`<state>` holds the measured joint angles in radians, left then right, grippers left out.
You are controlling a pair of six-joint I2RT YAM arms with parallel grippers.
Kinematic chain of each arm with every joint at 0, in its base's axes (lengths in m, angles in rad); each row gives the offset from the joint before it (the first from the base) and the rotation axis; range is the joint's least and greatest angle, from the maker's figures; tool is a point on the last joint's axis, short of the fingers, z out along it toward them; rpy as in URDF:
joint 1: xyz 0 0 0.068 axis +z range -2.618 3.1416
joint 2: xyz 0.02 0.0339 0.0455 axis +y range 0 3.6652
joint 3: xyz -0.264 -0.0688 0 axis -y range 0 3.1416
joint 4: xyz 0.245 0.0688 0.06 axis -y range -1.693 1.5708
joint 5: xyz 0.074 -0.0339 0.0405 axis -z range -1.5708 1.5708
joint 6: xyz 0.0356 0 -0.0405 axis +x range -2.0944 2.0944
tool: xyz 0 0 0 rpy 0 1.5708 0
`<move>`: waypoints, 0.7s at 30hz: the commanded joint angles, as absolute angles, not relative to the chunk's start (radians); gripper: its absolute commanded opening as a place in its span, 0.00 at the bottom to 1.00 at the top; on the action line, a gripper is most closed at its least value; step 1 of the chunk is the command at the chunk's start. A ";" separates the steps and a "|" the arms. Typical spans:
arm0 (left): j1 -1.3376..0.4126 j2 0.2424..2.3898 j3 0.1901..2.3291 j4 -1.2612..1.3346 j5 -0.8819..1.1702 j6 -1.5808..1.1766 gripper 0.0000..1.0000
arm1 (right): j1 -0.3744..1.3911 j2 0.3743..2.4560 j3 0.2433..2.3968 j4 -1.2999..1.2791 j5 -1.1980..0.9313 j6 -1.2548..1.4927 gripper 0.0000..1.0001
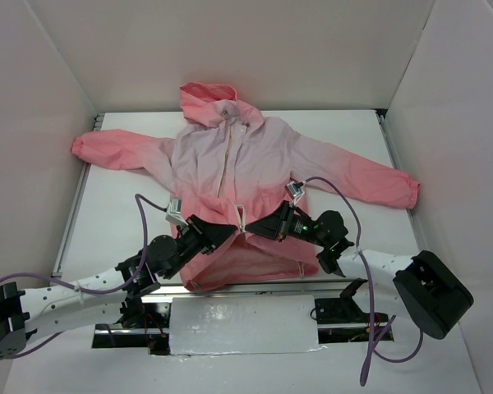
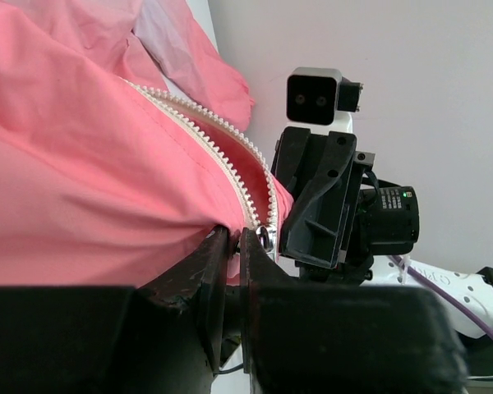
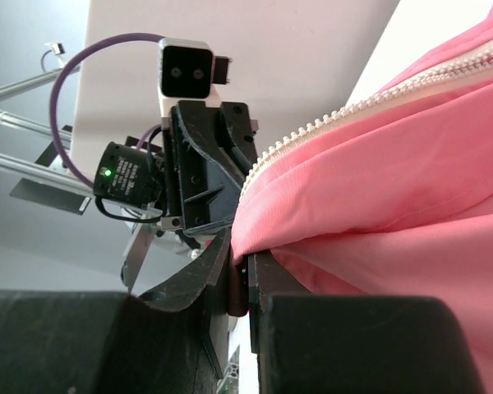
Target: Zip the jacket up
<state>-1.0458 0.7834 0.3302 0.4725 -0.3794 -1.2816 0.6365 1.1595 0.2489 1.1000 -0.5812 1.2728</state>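
Note:
The jacket (image 1: 246, 164) lies flat on the table, hood at the far end, coral-pink fading to pale lilac at the chest. Its cream zipper (image 1: 224, 164) runs down the middle, and below the chest the two front edges part. My left gripper (image 1: 228, 231) and right gripper (image 1: 261, 226) face each other across the lower front, lifting it. In the left wrist view my left gripper (image 2: 234, 238) is shut on pink cloth right beside the metal slider (image 2: 265, 238), with the zipper teeth (image 2: 218, 148) running away. In the right wrist view my right gripper (image 3: 240, 258) is shut on the opposite front edge below its teeth (image 3: 353, 115).
White walls (image 1: 49, 74) box in the table on the left, back and right. The sleeves (image 1: 115, 149) spread out towards both side walls. Purple cables (image 1: 152, 209) loop over both arms. A silver plate (image 1: 242, 324) lies between the arm bases at the near edge.

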 commanded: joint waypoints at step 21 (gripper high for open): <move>-1.049 0.793 0.330 0.591 -0.252 -1.213 0.00 | 0.586 1.083 0.310 0.956 -0.653 1.129 0.00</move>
<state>-1.0439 0.7925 0.3252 0.5148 -0.3046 -1.2346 0.5945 1.1122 0.2623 0.9257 -0.6514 1.1492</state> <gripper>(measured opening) 0.207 0.155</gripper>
